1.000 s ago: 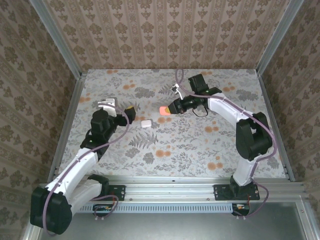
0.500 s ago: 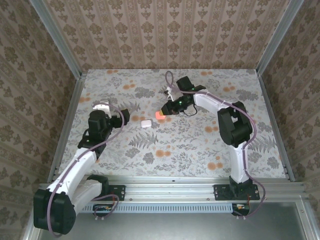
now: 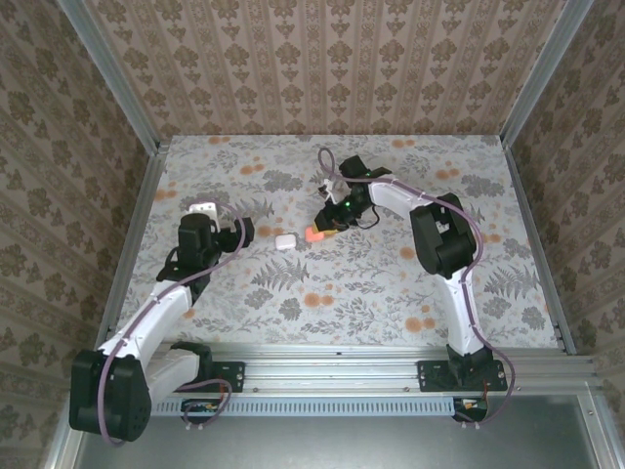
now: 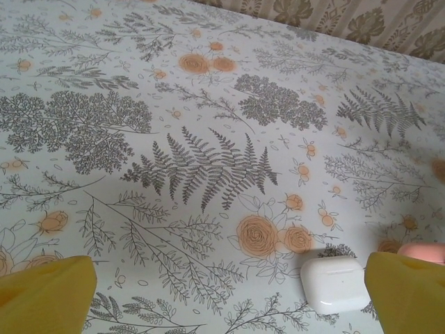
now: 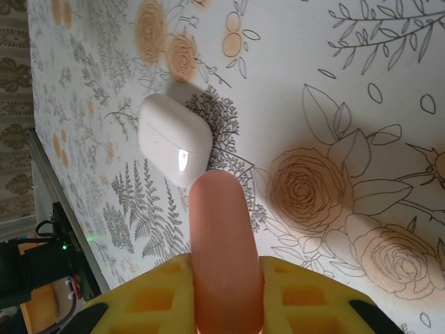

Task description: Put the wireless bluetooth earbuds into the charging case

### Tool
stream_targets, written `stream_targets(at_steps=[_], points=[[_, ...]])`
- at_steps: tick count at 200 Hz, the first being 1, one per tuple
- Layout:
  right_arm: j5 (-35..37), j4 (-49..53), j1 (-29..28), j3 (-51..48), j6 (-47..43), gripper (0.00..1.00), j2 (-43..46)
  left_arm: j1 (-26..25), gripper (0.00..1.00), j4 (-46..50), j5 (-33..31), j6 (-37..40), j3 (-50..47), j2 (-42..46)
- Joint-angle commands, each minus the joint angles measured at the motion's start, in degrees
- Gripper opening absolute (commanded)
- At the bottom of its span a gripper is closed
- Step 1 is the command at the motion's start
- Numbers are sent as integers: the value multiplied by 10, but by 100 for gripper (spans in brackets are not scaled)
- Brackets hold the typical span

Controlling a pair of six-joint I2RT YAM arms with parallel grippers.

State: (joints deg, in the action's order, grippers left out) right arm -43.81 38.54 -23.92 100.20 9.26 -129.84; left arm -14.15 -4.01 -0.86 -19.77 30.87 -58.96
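A closed white charging case (image 3: 284,241) lies on the floral table near the middle. My right gripper (image 3: 327,223) is shut on a coral-pink charging case (image 3: 314,234), gripped edge-on and held just right of the white one. In the right wrist view the pink case (image 5: 226,250) sticks out between the yellow fingers (image 5: 149,296), its tip close above the white case (image 5: 174,139). My left gripper (image 3: 244,233) stands open to the left of the white case (image 4: 335,283), which sits near its right fingertip (image 4: 407,292). The earbuds are out of view.
The floral cloth (image 3: 371,283) covers the whole table. Wallpapered walls with aluminium posts (image 3: 146,186) close in the left, back and right sides. A metal rail (image 3: 342,366) runs along the near edge by the arm bases.
My right gripper has carried the pink case down and to the left, closer to the white case. The left gripper has dropped back slightly and stays open.
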Motion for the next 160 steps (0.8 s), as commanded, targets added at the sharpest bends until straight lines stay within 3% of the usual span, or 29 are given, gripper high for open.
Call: stream_targets(at_steps=[1, 75, 160], points=[[5, 33, -4, 23, 9, 21, -18, 4, 100, 5, 10, -8, 11, -6], [23, 79, -3, 56, 1, 26, -51, 11, 100, -4, 21, -6, 22, -34], [68, 92, 10, 68, 9, 42, -55, 17, 100, -11, 38, -4, 46, -72]])
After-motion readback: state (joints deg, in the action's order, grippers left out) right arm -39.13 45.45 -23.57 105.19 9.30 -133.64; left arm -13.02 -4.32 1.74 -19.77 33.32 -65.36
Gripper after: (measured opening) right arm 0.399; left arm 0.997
